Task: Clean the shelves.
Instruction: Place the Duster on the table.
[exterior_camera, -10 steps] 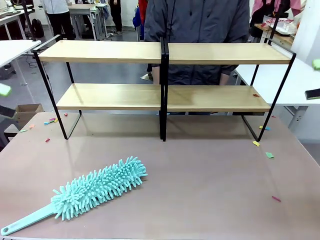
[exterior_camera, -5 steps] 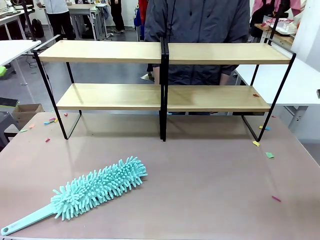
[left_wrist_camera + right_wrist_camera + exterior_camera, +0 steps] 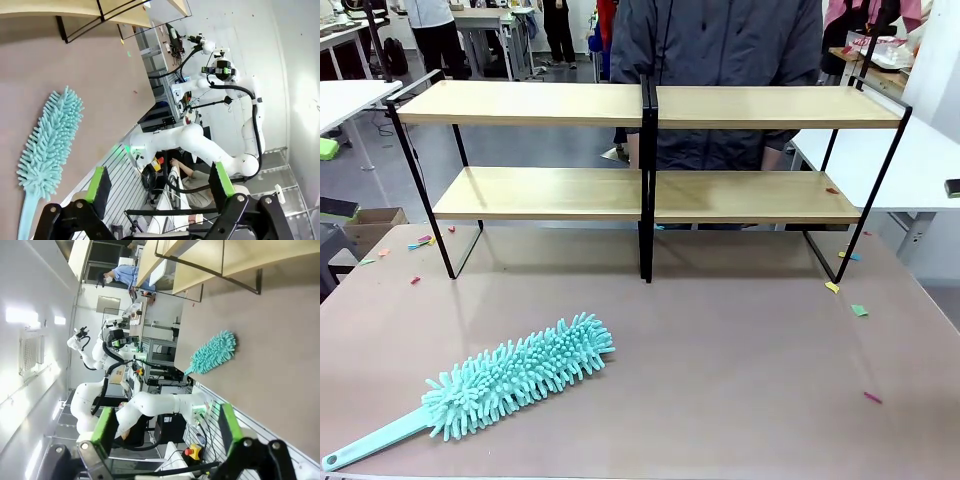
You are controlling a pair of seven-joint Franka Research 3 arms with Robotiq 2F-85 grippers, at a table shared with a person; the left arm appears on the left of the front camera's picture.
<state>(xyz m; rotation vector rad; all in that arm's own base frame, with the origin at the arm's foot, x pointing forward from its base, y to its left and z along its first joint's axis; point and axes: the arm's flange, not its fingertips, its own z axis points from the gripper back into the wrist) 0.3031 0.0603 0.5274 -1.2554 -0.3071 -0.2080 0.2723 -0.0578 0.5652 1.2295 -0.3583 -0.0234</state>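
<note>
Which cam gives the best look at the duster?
Front view: the duster lies whole on the table, handle to fluffy head, unobstructed. Left wrist view shows it near the picture's left edge, handle end cut off at the bottom. Right wrist view shows it small and farther off.

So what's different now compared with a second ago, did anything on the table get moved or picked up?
Only the arms shifted. At the front view's left edge the left gripper's green pad sits higher than before; at the right edge the right gripper's dark tip has slid almost off the picture. Both grippers are open and hold nothing. The teal duster, the shelves and the paper scraps stayed put.
</note>
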